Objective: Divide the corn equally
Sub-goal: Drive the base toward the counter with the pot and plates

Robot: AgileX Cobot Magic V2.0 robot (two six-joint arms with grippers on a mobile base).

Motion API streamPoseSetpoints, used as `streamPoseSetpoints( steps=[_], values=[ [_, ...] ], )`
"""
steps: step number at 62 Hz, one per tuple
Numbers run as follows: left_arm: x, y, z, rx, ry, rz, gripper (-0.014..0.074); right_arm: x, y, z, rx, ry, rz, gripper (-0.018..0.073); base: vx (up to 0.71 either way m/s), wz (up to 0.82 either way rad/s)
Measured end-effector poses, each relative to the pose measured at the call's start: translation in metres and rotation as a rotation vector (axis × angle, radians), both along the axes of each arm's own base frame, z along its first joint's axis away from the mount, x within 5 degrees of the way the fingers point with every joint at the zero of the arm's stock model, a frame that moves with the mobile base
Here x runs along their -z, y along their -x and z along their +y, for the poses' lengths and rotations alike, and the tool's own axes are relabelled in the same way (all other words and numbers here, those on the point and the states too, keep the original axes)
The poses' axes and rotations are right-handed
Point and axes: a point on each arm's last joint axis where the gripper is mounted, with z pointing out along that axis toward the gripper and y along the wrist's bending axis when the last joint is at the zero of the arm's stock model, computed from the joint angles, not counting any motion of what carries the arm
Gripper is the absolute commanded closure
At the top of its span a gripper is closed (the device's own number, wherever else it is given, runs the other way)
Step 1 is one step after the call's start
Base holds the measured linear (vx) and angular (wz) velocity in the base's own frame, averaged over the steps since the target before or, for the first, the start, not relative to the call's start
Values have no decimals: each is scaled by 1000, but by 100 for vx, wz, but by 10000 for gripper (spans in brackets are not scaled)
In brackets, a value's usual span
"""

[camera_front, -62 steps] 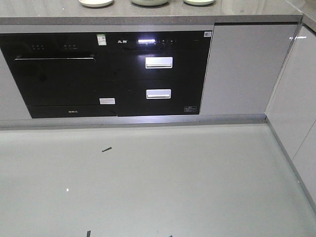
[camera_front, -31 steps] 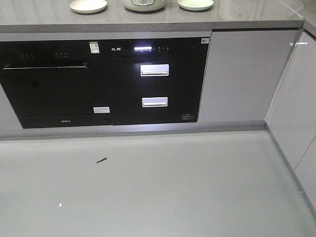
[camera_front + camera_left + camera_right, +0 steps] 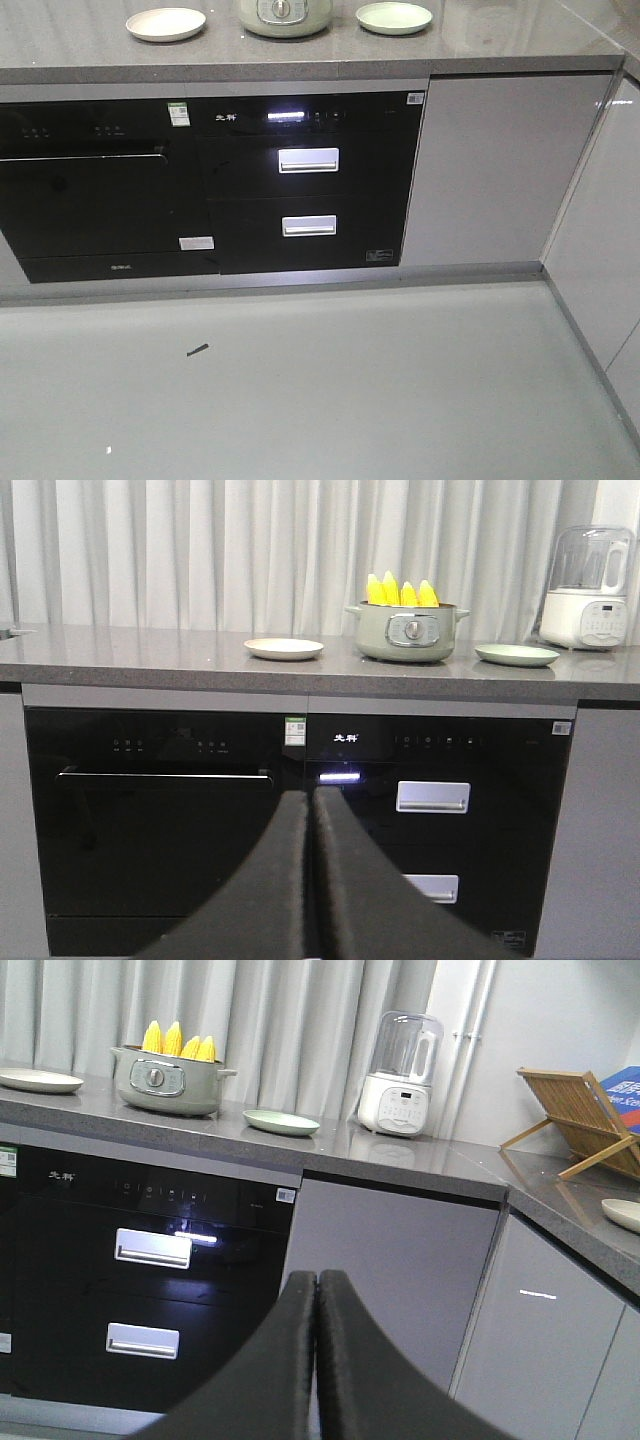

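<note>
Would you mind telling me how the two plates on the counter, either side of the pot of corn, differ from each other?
The cream plate is off-white; the green plate is pale mint. The cream plate lies left of the pot, the green plate right of it. Both are round, shallow and empty, lying flat on the grey counter; the corn stands in the pot.

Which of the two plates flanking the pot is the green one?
The plate right of the pot, nearer the white blender. The plate on the pot's left is cream; the pot sits between them.
</note>
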Motion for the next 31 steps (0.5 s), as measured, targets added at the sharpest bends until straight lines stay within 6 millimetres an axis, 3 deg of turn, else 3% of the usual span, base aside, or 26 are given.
streamPoseSetpoints(
  steps=[31],
  values=[
    [0, 0, 0, 0, 0, 0, 603, 0, 0, 0, 0, 0, 0, 564, 17, 5]
  ],
)
